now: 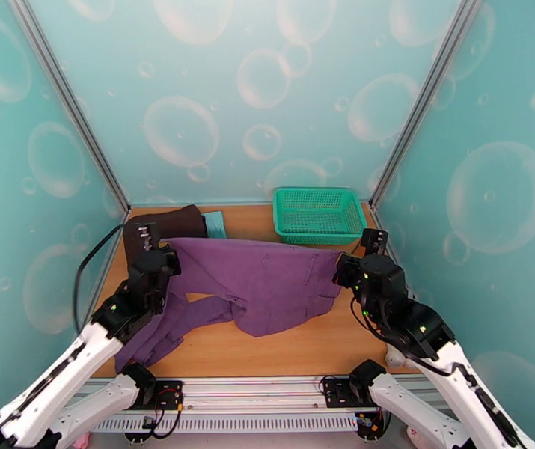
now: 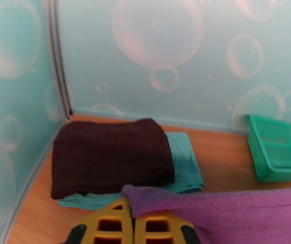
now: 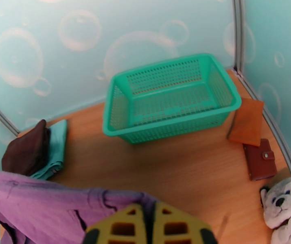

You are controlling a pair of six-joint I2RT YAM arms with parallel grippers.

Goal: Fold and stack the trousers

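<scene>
**Operator:** How did it all sit, biggest things first?

**Spotter:** Above your wooden table (image 1: 304, 346), you had the purple trousers (image 1: 267, 282) hung between both arms, upper edge stretched from side to side. The legs drooped down to the near left of the table and lay bunched there. Behind them, at the far right, stood the green basket (image 1: 319, 235). At the far left, the dark brown folded cloth (image 1: 177, 221) lay on top of the light teal folded cloth (image 1: 215, 222).

**Operator:** And the small things?

**Spotter:** By the right edge you had a grey plush toy (image 3: 281, 208), with a brown wallet (image 3: 261, 158) just beyond it. Your left end effector (image 2: 133, 212) was pressed together, pinching the trousers' upper left corner. Your right end effector (image 3: 149, 216) pinched the upper right corner in the same way.
</scene>
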